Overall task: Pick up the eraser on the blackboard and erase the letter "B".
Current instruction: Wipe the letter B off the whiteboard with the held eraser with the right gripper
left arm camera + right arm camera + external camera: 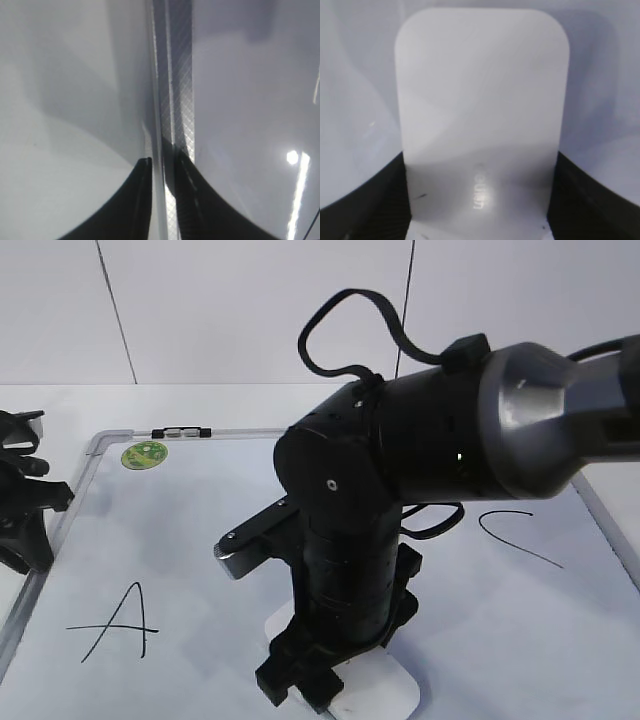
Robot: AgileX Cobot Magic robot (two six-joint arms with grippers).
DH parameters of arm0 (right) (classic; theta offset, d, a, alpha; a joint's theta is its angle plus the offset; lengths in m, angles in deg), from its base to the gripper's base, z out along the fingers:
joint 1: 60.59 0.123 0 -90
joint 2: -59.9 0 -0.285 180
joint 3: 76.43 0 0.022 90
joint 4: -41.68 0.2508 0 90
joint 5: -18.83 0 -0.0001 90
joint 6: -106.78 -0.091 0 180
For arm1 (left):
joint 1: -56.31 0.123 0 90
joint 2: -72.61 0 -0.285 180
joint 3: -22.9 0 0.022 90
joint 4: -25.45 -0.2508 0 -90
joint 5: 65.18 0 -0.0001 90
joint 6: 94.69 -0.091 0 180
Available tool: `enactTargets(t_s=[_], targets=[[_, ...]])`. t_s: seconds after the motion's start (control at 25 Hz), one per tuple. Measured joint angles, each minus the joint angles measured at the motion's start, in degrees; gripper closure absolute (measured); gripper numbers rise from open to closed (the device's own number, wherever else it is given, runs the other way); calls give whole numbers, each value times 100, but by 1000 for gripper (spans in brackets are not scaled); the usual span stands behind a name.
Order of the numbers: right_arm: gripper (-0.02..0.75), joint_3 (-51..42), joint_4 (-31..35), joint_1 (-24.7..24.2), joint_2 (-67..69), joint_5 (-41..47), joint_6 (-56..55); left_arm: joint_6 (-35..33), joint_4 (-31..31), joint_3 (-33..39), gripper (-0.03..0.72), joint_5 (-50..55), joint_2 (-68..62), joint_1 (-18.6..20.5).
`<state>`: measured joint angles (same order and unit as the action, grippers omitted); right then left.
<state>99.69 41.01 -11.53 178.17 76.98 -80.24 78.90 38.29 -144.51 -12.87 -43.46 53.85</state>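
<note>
Between your right claw's (479,210) fingers sits the eraser (481,100), clamped by both sides, flat on the blackboard (200,570). Grasp done; no "B" visible, so whether wiping remains cannot be told.

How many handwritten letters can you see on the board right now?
2. The letter A is at the board's lower left; the letter C is at the right, past the right arm. The arm covers the middle of the blackboard, so a third letter may be hidden there.

right arm (400,460) blocks board centre; open board (200,540) around letter a (118,622).
</note>
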Motion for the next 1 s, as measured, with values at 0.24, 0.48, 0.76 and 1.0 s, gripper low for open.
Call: enactTargets(t_s=[0.24, 0.48, 0.76, 1.0], targets=[[209, 0, 0, 0, 0, 0, 0, 23, 59, 0, 668, 13, 0, 0], [209, 0, 68, 0, 0, 0, 9, 44, 73, 0, 671, 13, 0, 0], [209, 10, 324, 176, 11, 92, 352, 44, 73, 0, 671, 40, 0, 0], [209, 22, 404, 764, 24, 81, 396, 44, 73, 0, 672, 44, 0, 0]])
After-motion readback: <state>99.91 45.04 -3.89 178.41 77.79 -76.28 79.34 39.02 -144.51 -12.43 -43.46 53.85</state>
